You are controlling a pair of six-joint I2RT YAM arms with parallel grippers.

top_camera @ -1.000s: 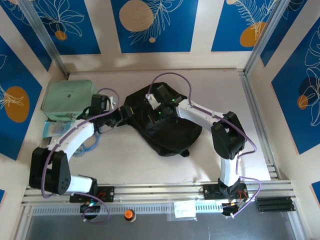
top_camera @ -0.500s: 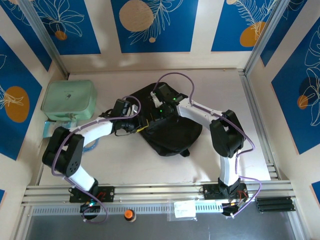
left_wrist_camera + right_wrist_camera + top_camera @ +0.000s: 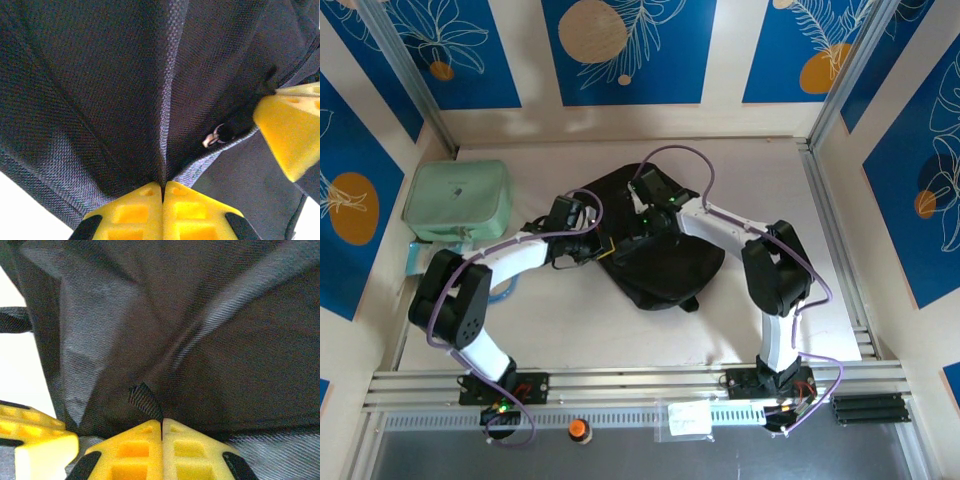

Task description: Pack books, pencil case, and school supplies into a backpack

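The black backpack point(image 3: 670, 272) lies slumped in the middle of the table. My left gripper point(image 3: 604, 248) is at its left edge, shut on a pinched fold of the backpack's fabric point(image 3: 150, 100). In the left wrist view a metal zipper pull point(image 3: 212, 139) hangs just right of that fold. My right gripper point(image 3: 639, 226) is at the backpack's upper left, shut on fabric beside a small black webbing tab point(image 3: 143, 399). The two grippers are close together, each seeing a yellow finger point(image 3: 292, 131) of the other. The books are out of view.
A mint-green soft case point(image 3: 458, 196) lies at the far left, with bluish items point(image 3: 422, 256) just below it that are partly hidden by the left arm. Bare tabletop point(image 3: 570, 330) lies in front of the backpack and to its right.
My left arm swung right from beside the green case to the backpack's left edge, and its gripper went from open to shut on the fabric. The right gripper shifted slightly.
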